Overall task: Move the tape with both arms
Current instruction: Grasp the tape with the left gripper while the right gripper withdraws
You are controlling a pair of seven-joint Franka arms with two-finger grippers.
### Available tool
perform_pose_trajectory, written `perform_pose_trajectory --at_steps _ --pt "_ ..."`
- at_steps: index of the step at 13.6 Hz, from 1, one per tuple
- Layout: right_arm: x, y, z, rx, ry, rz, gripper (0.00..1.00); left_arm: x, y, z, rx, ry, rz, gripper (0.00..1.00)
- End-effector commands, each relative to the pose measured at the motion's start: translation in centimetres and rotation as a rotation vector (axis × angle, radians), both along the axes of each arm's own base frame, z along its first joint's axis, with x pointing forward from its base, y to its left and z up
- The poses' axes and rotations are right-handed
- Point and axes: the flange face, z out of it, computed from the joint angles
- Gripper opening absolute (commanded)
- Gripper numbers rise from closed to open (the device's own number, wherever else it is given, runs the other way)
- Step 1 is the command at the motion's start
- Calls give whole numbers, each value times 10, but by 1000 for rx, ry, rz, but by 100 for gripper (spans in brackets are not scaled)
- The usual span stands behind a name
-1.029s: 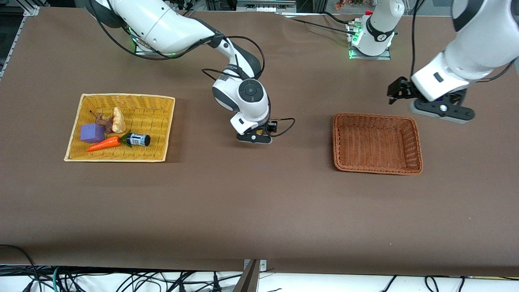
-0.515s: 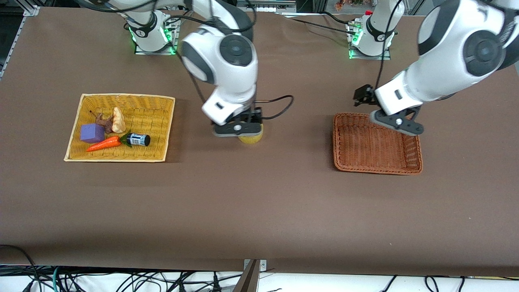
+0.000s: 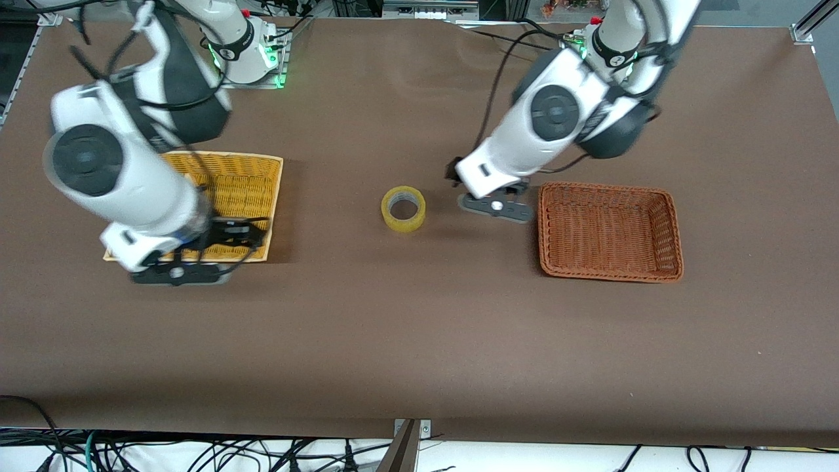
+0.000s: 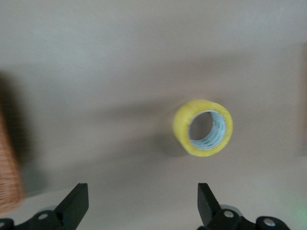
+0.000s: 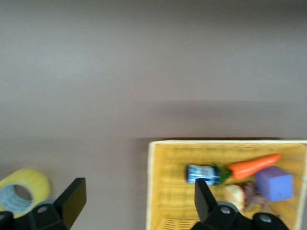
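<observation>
The tape (image 3: 405, 225), a yellowish ring with its hole facing up, lies free on the brown table between the two baskets. My left gripper (image 3: 495, 208) hovers open and empty just beside it, toward the brown basket. In the left wrist view the tape (image 4: 180, 128) lies ahead of the open left gripper (image 4: 140, 206). My right gripper (image 3: 177, 274) is open and empty over the yellow basket's edge nearest the front camera. The right wrist view shows the tape (image 5: 37, 182) off to one side of the right gripper (image 5: 137, 199).
A brown wicker basket (image 3: 541, 226) stands empty toward the left arm's end. A yellow wicker basket (image 3: 242, 183) stands toward the right arm's end; it holds a small blue-labelled bottle (image 5: 201, 173), a carrot (image 5: 254, 166) and a purple block (image 5: 274, 184).
My right gripper has let go of the tape and swung from the table's middle to the yellow basket. My left gripper has moved from over the brown basket to beside the tape.
</observation>
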Motion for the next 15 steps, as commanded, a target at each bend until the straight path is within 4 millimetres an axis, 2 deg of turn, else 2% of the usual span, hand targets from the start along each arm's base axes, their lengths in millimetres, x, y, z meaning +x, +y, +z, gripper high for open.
perform_pose_trajectory --at_steps 1,2,3,4,6,8,9,10,11,12,13,14,15 --pt "-24 -89 20 50 7 -10 100 -16 -45 -53 50 -31 -16 100" --pt "-38 -121 24 57 2 -12 100 -22 -60 -76 48 -42 13 100" --pt "-56 -134 26 46 -13 -36 100 -30 -76 -98 47 -66 18 100" --pt "-70 -135 38 35 -67 -32 100 -38 -89 -117 51 -107 -14 100" --pt "-91 -136 65 26 -123 -38 100 -39 -92 -140 59 -126 -26 100" --pt "-109 -153 91 35 -139 -67 100 -36 -86 -160 79 -114 -39 97" --pt "-114 -155 97 34 -132 -71 100 -38 -87 -169 82 -103 -41 92" --pt "-115 -163 99 33 -132 -76 100 -33 -92 -169 56 -123 -32 90" --pt "-117 -173 98 31 -113 -84 100 -31 -94 -177 39 -131 -23 90" --pt "-120 -175 96 31 -93 -71 100 -32 -94 -187 34 -129 -21 83" --pt "-120 -171 98 30 -91 -59 100 -31 -93 -191 32 -132 -27 65" --pt "-121 -171 98 28 -92 -57 100 -31 -93 -190 31 -134 -30 37" --pt "-120 -175 98 28 -91 -63 100 -31 -93 -190 32 -135 -33 18"
